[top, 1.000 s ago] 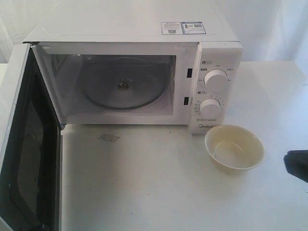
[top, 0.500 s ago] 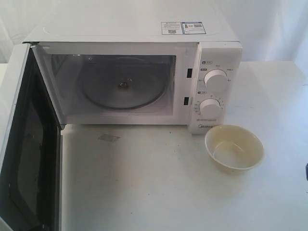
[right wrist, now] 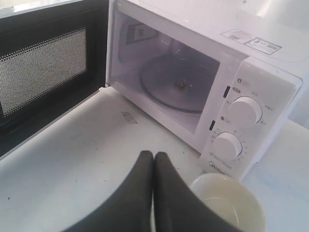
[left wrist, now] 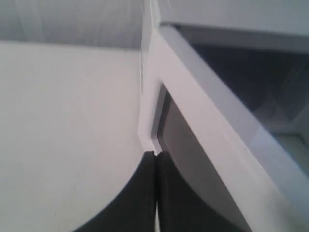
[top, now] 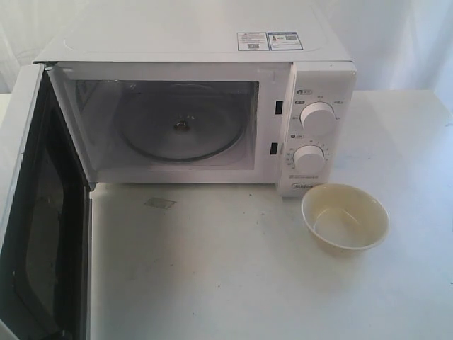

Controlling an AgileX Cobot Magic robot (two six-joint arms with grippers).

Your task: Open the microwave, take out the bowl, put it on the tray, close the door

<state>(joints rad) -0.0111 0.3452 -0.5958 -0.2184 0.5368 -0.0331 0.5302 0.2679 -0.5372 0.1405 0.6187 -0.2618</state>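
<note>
microwave (top: 198, 42) white, door (top: 39, 234) wide open | bowl (top: 345, 217) cream, glossy, empty | L gripper (left wrist: 155, 155) + R gripper (right wrist: 153, 155) pinched closed, nothing held

Only the "Midea" logo (top: 303, 189) reads, low on the microwave (top: 191, 44) front

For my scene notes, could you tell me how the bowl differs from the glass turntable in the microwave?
The bowl is opaque cream-yellow; the turntable is clear glass. The bowl is deep with raised walls; the turntable is nearly flat and wider. The bowl stands on the table before the knob panel; the turntable lies inside the open microwave. Both are round and empty.
</note>
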